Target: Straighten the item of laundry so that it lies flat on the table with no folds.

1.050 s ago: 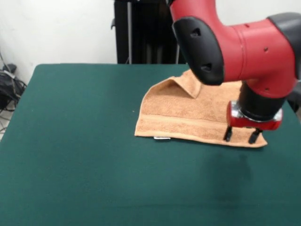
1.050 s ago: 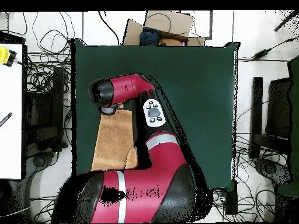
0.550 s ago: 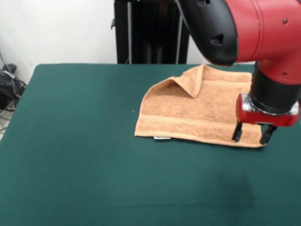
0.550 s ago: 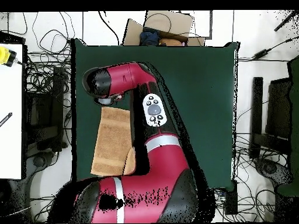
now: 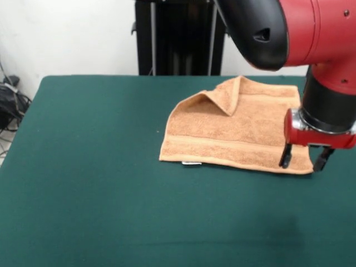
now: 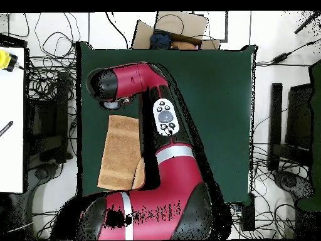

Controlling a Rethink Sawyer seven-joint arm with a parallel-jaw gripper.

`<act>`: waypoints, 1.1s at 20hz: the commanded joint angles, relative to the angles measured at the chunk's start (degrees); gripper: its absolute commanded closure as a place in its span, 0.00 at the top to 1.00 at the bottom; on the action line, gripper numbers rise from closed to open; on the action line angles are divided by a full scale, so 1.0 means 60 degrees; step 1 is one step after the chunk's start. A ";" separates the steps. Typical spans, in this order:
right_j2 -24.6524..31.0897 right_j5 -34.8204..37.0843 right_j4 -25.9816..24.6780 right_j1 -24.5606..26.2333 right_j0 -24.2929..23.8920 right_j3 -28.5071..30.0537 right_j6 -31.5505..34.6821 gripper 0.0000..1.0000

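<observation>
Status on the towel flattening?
Mostly flat: the towel lies spread on the table. In hand: nothing; the open tool hovers at its near corner, gripping nothing. Left: one far corner is folded over and needs pulling out.

towel (image 5: 233, 130) corner folded, tool (image 5: 305, 158) open above edge

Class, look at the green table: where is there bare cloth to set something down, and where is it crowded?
The table is bare left of the towel out to its left edge, and along the whole near strip below the towel's tagged edge. It is crowded at the right: the open gripper hangs over the towel's near right corner, and a folded flap stands at its far side.
</observation>
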 commanded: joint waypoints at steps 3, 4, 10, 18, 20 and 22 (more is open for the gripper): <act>0.0591 -0.2269 -0.0787 0.0743 -0.0201 0.1953 -0.1065 1.00; 0.0593 -0.2528 -0.0880 0.0844 -0.0220 0.2037 -0.1056 1.00; 0.0290 -0.3292 -0.1101 0.0744 -0.0176 0.3043 -0.0528 1.00; 0.0330 -0.3800 -0.0912 0.0364 -0.0635 0.4124 -0.0390 1.00; 0.0356 -0.3746 -0.0849 0.0330 -0.0641 0.4143 -0.0366 1.00; 0.0372 -0.3462 -0.0725 0.0230 -0.0580 0.4085 -0.0320 1.00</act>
